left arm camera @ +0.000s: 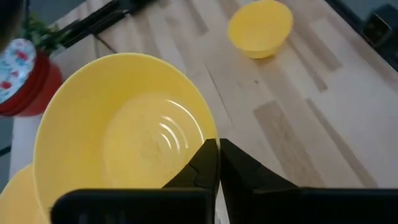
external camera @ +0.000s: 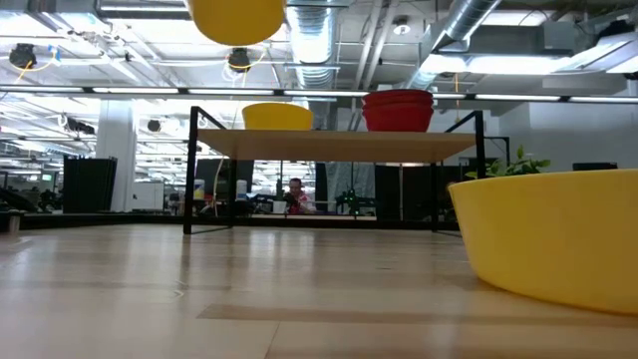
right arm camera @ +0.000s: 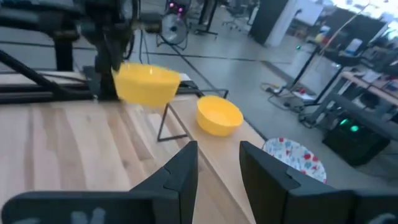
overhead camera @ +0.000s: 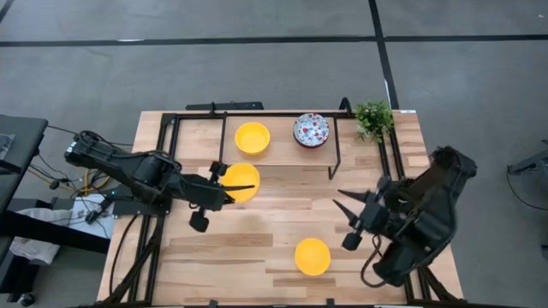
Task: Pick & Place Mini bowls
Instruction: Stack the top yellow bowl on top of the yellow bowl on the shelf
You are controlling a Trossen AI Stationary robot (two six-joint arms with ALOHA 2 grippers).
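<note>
Lighting is bright and even, from overhead ceiling fixtures visible in the low view. Shadows on the table [overhead camera: 282,210] are soft. The right wrist view shows motion blur. The nearest yellow bowl [external camera: 558,234] is slightly out of focus.

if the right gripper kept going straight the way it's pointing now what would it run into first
Probably nothing on the table: the open right gripper points toward the left arm's side. First in line looks like the yellow bowl held aloft by the shut left gripper, though depth and height are unclear.
</note>
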